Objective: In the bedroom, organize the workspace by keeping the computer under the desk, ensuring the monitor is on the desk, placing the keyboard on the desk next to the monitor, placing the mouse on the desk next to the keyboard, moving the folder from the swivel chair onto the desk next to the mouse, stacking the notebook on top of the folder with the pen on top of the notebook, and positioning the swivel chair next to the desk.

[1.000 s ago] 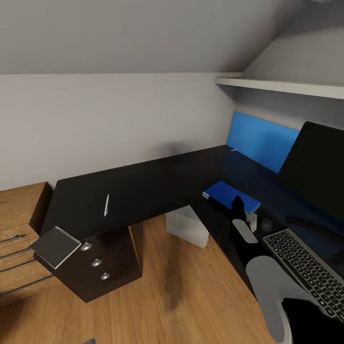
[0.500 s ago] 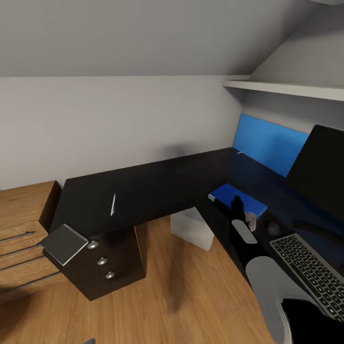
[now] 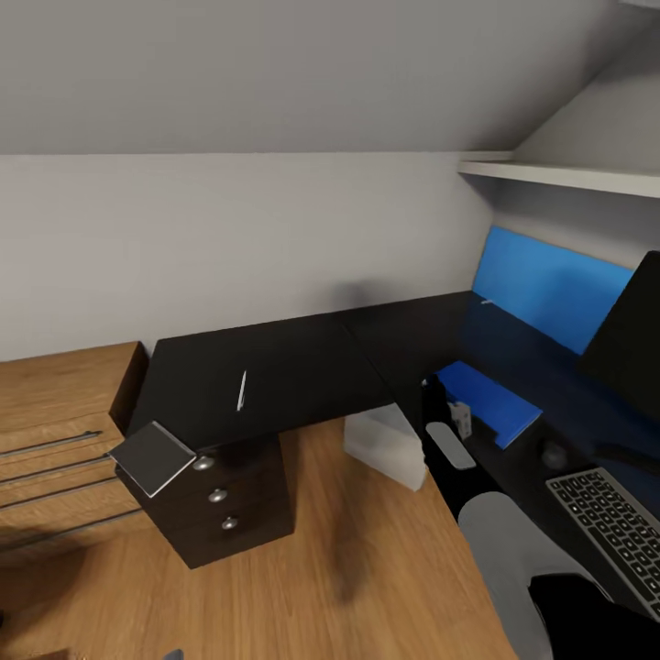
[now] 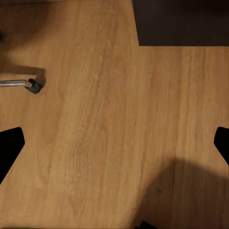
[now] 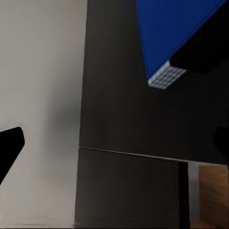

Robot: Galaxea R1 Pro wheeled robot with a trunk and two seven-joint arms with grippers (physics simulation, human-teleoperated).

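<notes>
Your head view looks down on the L-shaped black table (image 3: 302, 367) under the sloped ceiling. A thin white pen (image 3: 242, 390) and a dark notebook lie on its left wing, well apart from everything else. On the right wing the flat blue folder (image 3: 490, 399) lies with one corner hidden behind your right hand (image 3: 456, 414), which hovers low just beside it. From your right wrist view the two finger tips sit at opposite edges with nothing between them, so that hand is wide open and empty. Your left hand (image 4: 114, 143) is likewise spread wide, empty, over bare wooden floor (image 4: 95, 119).

The grey keyboard (image 3: 616, 532) and black monitor (image 3: 632, 339) are both cut off at the right edge. A small dark round shape (image 3: 554, 453) near the keyboard is too dim to identify. The white box-like computer (image 3: 385, 445) sits on the floor, half tucked under the table.
</notes>
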